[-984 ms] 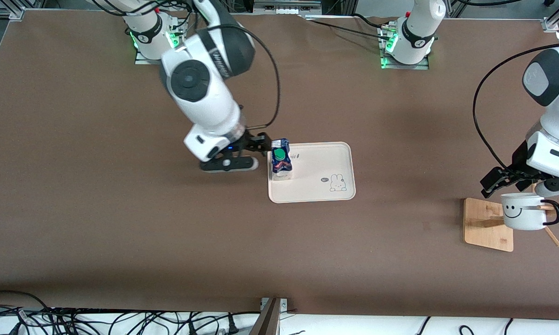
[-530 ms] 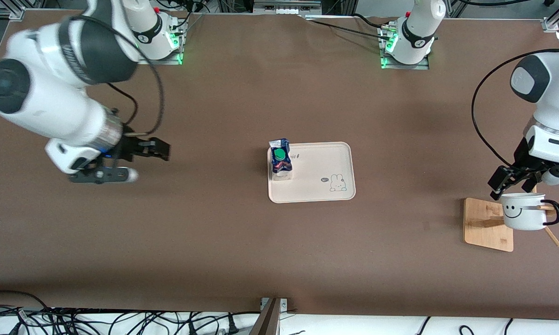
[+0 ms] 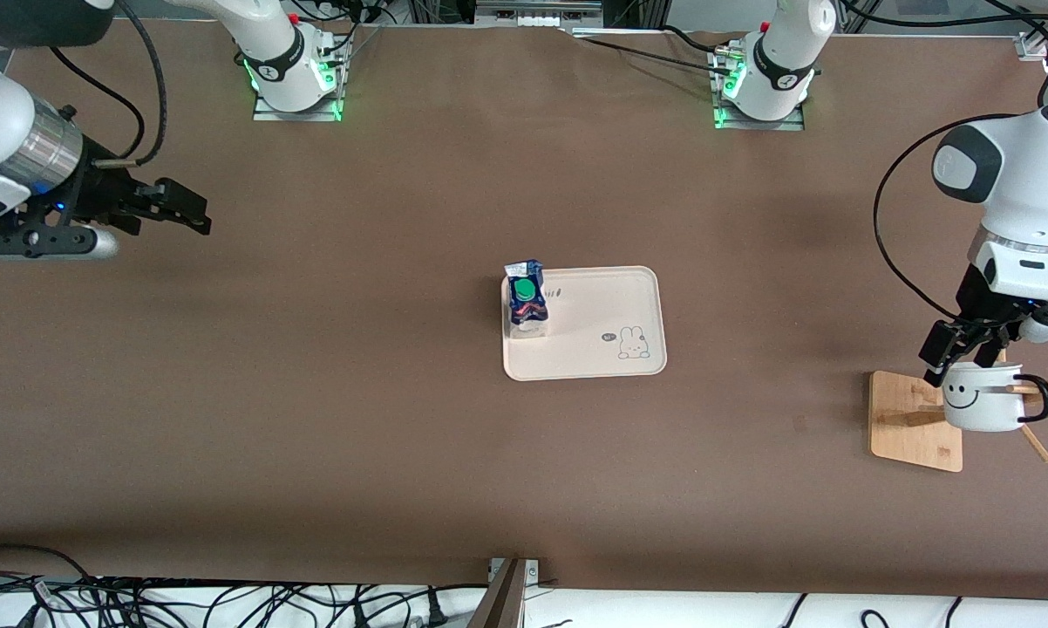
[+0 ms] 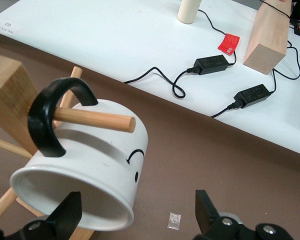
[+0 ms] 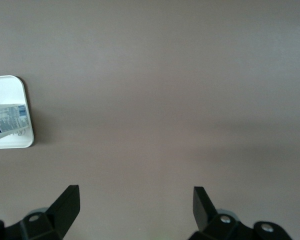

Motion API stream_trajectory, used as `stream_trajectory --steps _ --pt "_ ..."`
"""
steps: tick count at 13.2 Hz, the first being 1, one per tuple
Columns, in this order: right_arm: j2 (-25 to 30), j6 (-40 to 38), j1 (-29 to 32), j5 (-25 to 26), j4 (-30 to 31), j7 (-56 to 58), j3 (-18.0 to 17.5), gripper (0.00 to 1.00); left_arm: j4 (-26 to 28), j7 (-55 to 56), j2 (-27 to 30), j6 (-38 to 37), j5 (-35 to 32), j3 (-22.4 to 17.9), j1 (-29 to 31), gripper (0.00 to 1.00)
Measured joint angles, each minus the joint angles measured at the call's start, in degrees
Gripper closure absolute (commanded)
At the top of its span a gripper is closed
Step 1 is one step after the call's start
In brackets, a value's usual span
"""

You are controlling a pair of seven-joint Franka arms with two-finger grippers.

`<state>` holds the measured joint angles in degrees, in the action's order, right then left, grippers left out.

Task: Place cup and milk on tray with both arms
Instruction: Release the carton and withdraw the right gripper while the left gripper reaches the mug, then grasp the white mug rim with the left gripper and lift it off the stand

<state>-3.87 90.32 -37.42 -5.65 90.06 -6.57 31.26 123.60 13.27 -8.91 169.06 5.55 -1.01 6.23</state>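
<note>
The milk, a blue and white carton with a green cap, stands upright on the cream tray, at its edge toward the right arm's end. My right gripper hangs open and holds nothing over bare table near the right arm's end; its wrist view shows the tray's corner and the milk some way off. The cup, white with a smiley face, hangs by its black handle on a wooden peg. My left gripper is open at the cup's rim, one finger before its mouth, the other outside its wall.
The wooden rack's square base lies under the cup, with more pegs sticking out. A small scrap of tape lies on the table. Cables run along the table's near edge. Power adapters and wooden blocks sit off the table.
My right gripper has pulled away from the milk on the tray and swung far toward the right arm's end. My left gripper has come down closer to the cup's rim.
</note>
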Motion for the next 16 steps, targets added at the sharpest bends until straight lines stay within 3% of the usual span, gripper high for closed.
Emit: stream_trajectory --steps 1,2,3,4,7,11,14,16 --pt "0.4 0.0 0.0 0.4 0.3 0.4 0.0 0.00 0.0 0.0 -0.5 0.0 2.3 0.0 0.0 0.06" --pt "0.5 0.0 0.7 0.6 0.5 1.1 -0.6 0.00 0.0 0.0 -0.9 0.1 4.1 0.0 0.0 0.21" --pt "0.5 0.0 3.1 0.7 0.7 2.1 -2.6 0.00 0.0 0.0 -1.2 0.2 5.0 0.0 0.0 0.23" --pt "0.5 0.0 7.1 0.8 0.8 3.1 -6.2 0.00 -0.1 0.0 -1.4 0.5 5.4 0.0 0.0 0.31" --pt "0.6 0.0 19.8 0.9 0.8 5.3 -17.1 0.00 -0.9 0.0 -1.6 0.6 5.6 0.2 0.0 0.38" --pt "0.8 -0.3 32.3 1.9 0.8 7.6 -28.1 0.00 -1.4 0.0 -1.8 0.6 5.6 0.2 0.0 0.70" --pt "1.2 -0.2 35.7 3.4 1.6 7.9 -30.9 0.00 -1.7 0.0 -2.1 0.6 5.6 0.2 0.0 0.88" --pt "1.7 0.6 35.8 3.8 2.7 7.9 -31.1 0.00 -1.8 0.0 -2.1 0.6 5.6 0.2 0.0 0.94"
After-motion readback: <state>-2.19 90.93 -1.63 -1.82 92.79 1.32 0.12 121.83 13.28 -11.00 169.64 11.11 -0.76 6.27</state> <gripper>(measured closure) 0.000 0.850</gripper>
